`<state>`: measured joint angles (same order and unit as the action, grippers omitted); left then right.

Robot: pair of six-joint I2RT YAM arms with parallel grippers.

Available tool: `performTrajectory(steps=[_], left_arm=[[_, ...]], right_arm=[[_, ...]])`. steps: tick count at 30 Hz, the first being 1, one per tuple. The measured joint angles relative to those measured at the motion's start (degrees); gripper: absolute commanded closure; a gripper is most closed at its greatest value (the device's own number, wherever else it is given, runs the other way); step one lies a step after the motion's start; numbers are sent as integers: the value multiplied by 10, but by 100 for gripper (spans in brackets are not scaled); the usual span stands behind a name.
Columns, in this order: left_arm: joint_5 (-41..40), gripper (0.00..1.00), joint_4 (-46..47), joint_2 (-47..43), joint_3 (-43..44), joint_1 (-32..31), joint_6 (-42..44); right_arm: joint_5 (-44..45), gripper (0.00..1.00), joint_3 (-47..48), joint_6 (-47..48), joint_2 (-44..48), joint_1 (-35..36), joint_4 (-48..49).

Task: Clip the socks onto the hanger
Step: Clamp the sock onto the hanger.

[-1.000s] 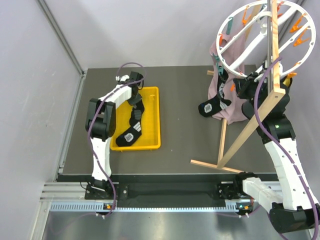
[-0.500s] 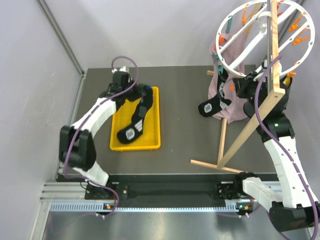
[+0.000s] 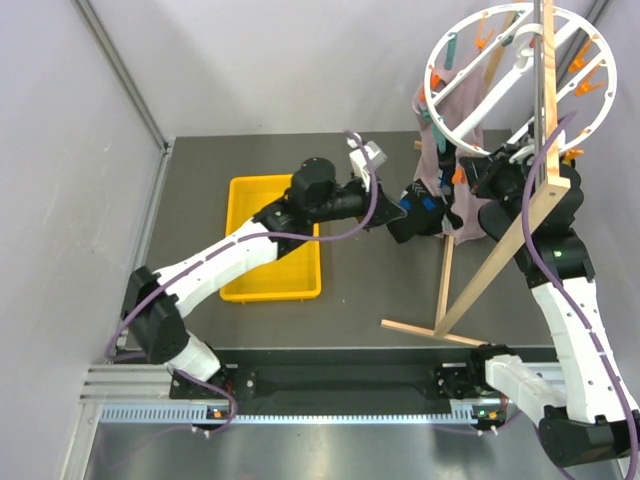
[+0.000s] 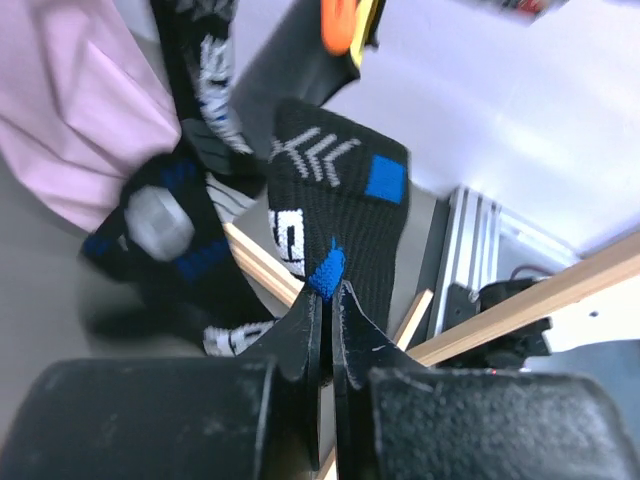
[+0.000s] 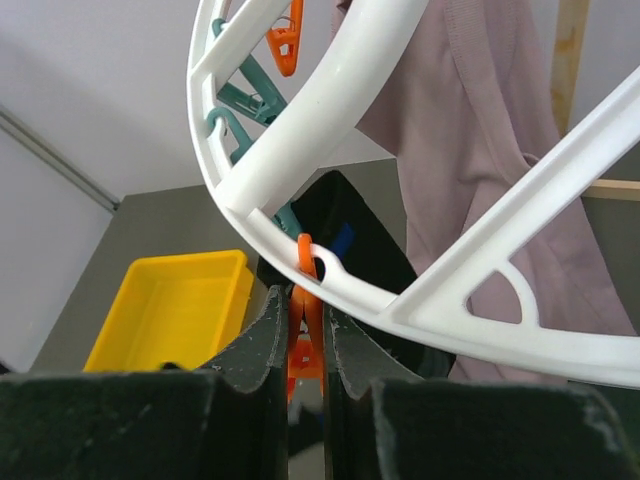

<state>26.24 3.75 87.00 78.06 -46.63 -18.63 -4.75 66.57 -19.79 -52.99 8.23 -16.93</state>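
Movement across the dark desk is the big change. A second ago the left arm reached into the yellow rectangular plastic tray at the left. Now it stretches right, toward the large round white plastic hanger on its light wooden frame. The tray, which held a sock a second ago, now shows only bare yellow floor. The ring also sits slightly differently in the overhead view than it did then.

A pink-mauve cloth garment hangs from the ring, with one long black sock with grey, white and blue patches beside it. The second black sock has travelled with the arm and now hangs in the air just beside that first one, below the rim. The left end effector has its fingers pressed together on the sock's blue-marked edge. The right end effector is squeezed onto a small orange clip under the rim.

Pick-up looks done, I judge. What remains is feeding the sock's edge into a clip, and that calls for fine alignment between the two arms.
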Motion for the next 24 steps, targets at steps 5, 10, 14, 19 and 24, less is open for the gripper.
performTrajectory(steps=[5,10,14,19,24], left_arm=[[10,100,3,62,22,-9,8],[16,100,2,104,64,-16,6],[26,100,8,110,83,-24,2],[45,100,26,110,86,-28,-7],[56,100,36,110,86,-28,-12]], right_arm=[[-31,100,5,-24,1,0,-1],[-58,100,7,-41,5,0,-1],[-70,100,7,-45,9,0,-2],[-81,100,7,-49,10,0,-3],[-88,100,6,-49,14,0,-7]])
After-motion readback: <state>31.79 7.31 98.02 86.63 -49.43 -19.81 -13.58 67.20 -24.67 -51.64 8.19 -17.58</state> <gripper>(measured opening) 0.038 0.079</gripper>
